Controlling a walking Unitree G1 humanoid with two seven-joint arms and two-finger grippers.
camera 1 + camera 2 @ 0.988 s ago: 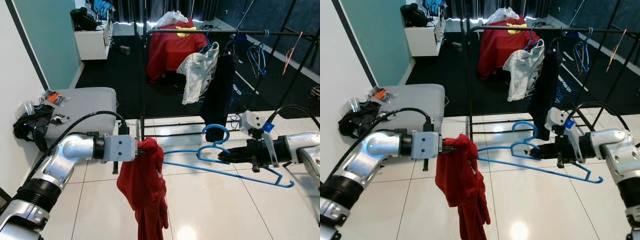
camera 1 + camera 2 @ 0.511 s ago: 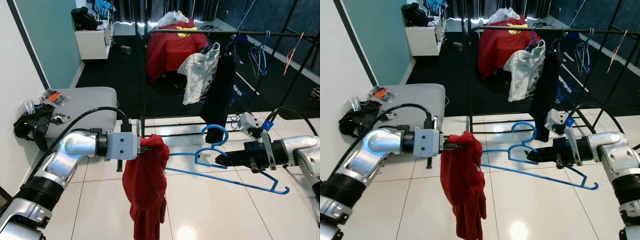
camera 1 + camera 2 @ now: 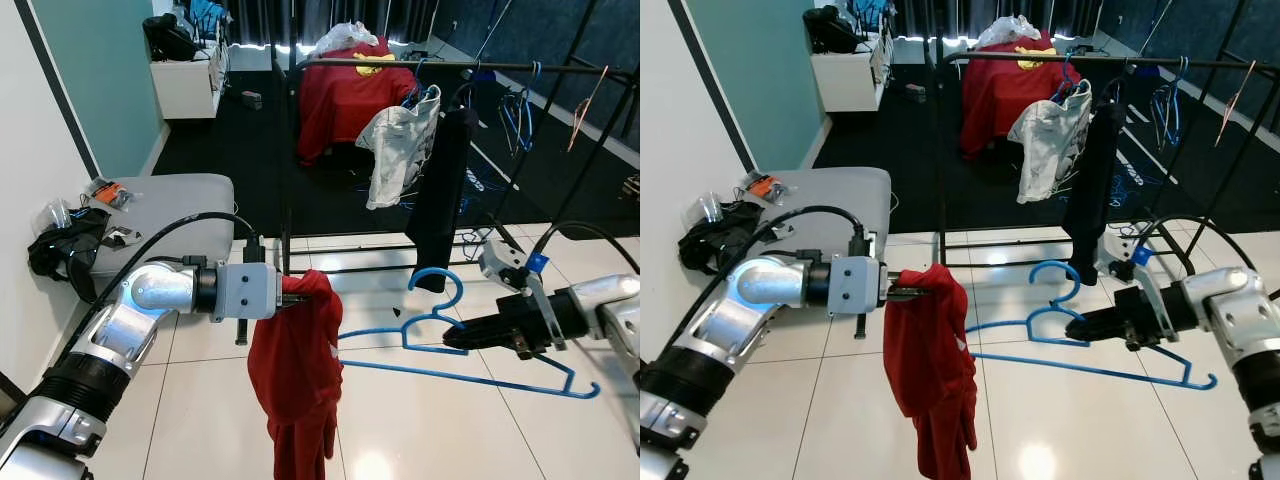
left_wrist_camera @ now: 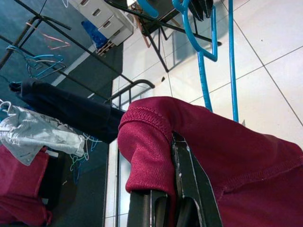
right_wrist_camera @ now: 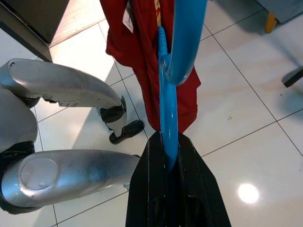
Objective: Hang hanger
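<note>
Left gripper (image 3: 285,296) is clamped on the red garment (image 3: 296,375). Right gripper (image 3: 450,339) is closed on the blue hanger (image 3: 470,352), apparently at its neck, near the clothes rack (image 3: 455,66).

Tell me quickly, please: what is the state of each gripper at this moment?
Left gripper: closed, holding the red garment.
Right gripper: closed, holding the blue hanger.

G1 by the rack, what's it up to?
The left pincer is shut on a red shirt, which hangs limp above the tiled floor. The right pincer is shut on a blue hanger, held level beside the shirt, its near arm reaching into it. The shirt is not yet on the hanger. The rack with other clothes stands behind.
</note>
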